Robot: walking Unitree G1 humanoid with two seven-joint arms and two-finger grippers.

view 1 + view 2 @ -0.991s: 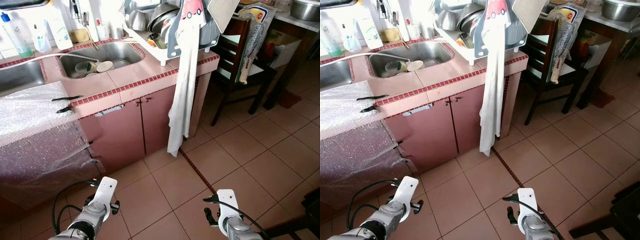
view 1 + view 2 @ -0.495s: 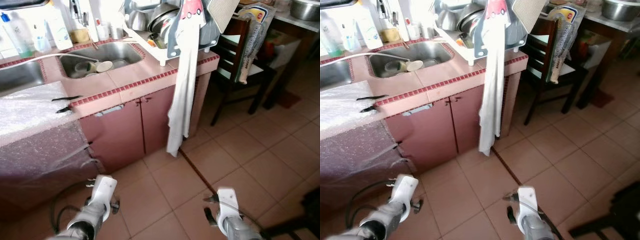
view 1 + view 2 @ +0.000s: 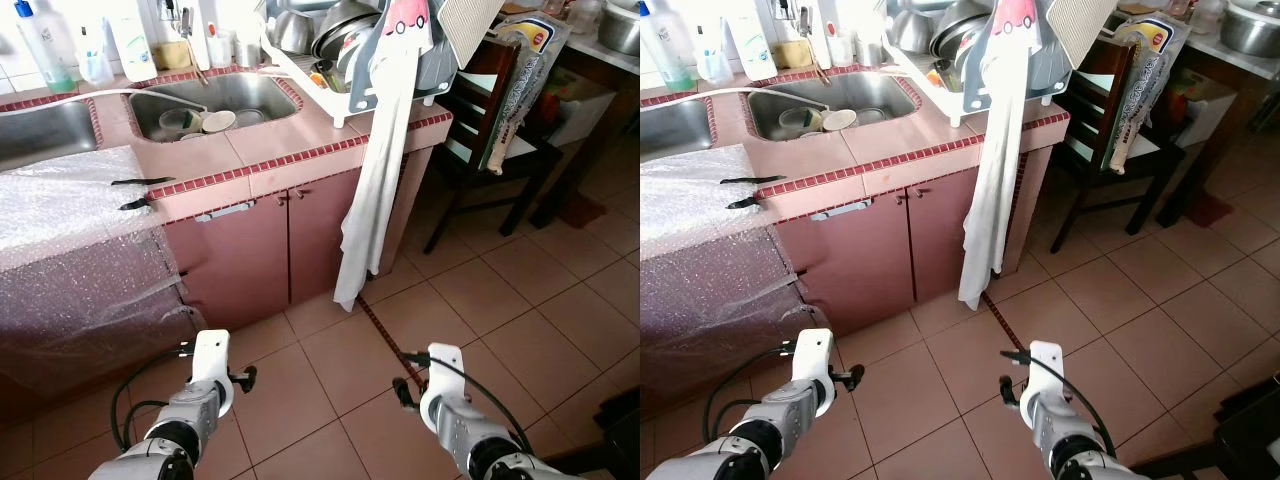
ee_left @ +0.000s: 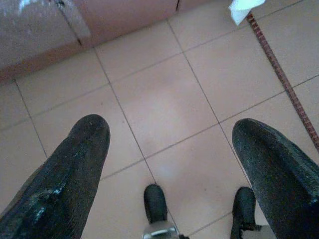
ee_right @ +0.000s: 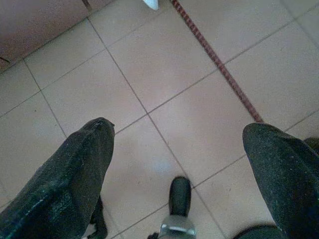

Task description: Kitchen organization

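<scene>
Both jaws gape wide and empty over the floor tiles, arms low since nothing is within reach. Dishes wait in the sink on the pink desk, well ahead; a towel hangs off the rack.

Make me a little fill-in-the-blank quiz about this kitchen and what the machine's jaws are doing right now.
1. The long white cloth hangs from the dish rack down in front of the pink ____.
2. Bubble wrap covers the counter on the robot's ____ side.
3. The left gripper and the right gripper both hang over the tiled floor with jaws ____.
4. Cups and bowls sit inside the ____.

Missing words: cabinet; left; open; sink
</scene>
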